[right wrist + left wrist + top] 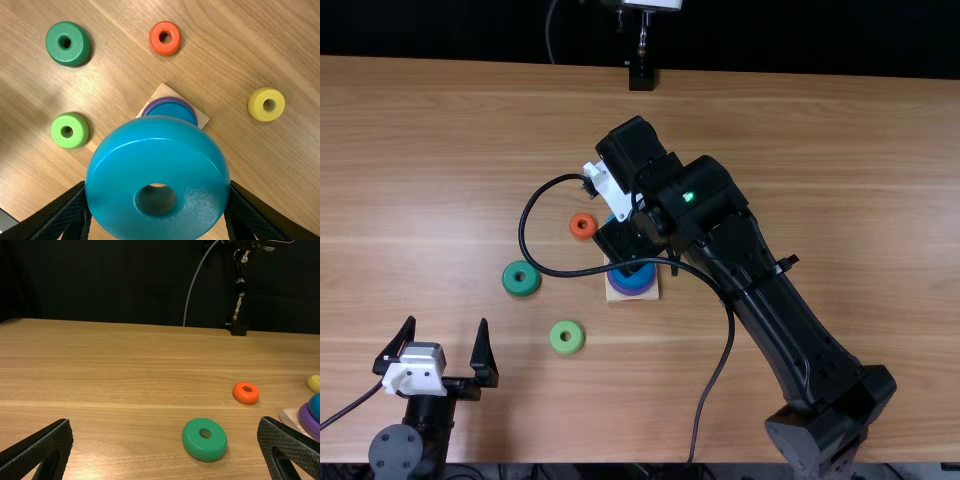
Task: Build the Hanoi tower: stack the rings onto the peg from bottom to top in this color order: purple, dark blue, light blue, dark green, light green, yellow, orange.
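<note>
Step in hand: installation of the light blue ring (160,142), third item from the bottom. The purple ring (308,422) and dark blue ring (172,110) are seated on the base (162,91). The right gripper (157,192) grips the light blue ring between its fingers, near the stack; exact alignment with the peg cannot be confirmed. The left gripper (447,325) is released, fingers spread and carrying nothing. Next move: center the ring's hole over the peg, lower squarely, then release. Misalignment may tilt the ring. Remaining parts lie loose on the counter (800,170), for later installation in this order: dark green ring (77,53), light green ring (78,123), yellow ring (256,105), orange ring (165,48).
</note>
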Tool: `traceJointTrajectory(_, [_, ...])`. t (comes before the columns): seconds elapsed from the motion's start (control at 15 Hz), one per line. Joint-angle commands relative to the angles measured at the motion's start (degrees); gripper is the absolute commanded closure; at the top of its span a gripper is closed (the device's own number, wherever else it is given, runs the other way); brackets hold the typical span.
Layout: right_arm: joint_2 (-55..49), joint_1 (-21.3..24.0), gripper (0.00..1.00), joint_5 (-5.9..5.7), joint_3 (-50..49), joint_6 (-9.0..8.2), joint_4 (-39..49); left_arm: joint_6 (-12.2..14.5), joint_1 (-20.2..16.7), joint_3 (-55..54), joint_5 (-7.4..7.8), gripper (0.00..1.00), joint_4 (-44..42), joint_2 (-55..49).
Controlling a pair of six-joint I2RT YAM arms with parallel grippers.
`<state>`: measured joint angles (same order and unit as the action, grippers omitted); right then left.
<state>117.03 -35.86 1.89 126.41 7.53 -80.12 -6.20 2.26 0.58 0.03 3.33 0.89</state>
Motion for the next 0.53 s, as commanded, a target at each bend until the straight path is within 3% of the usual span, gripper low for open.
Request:
traceJointTrajectory(0.0, [-1.5, 0.5, 1.00, -0.41, 1.2, 0.27, 0.0, 0.3, 0.3, -0.6, -0.67, 0.00, 1.5, -0.9])
traceJointTrajectory(0.47, [-1.5, 2.8, 1.00, -0.52, 1.2, 0.27, -0.1, 0.3, 0.3, -0.6, -0.67, 0.00, 1.5, -0.9])
